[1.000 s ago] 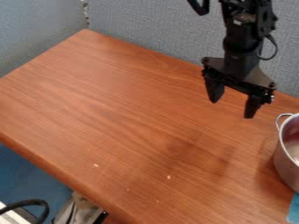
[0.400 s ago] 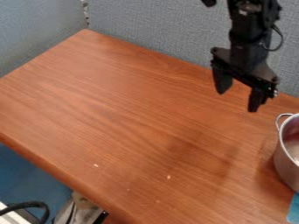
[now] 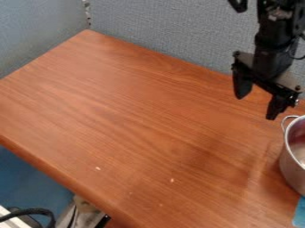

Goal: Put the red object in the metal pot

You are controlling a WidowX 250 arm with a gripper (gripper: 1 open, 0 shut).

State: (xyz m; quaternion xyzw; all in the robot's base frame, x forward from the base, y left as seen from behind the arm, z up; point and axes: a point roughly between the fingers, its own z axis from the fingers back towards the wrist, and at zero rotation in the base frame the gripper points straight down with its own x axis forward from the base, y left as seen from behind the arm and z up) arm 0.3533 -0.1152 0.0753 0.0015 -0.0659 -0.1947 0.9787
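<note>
There is only the one camera to go by, looking down across the brown wooden table (image 3: 143,125). From here I can see the black gripper (image 3: 259,103) up near the far edge on the right-hand side, its two fingers parted wide and pointing down, with nothing visible between them.

The metal pot (image 3: 294,162) is cut off by the right border of the view, so I get just its near wall, a bit of rim and the small wire handle on the side that faces the upper left. From the jaws, the pot lies down and to the right in this view, close by, and the finger on the right hangs nearest the handle (whether it is actually over the rim, I couldn't swear to it). There is one arm, so no question of which is closer.

Inside the pot there's a reddish patch (image 3: 299,137), which may well be the red object, though too little shows to be sure or to tell how its long axis runs. If that is it, the placing looks to be done, and the next move would be to draw the open fingers clear without snagging that handle (a wire loop sticking up like that is just asking to be caught).
</note>
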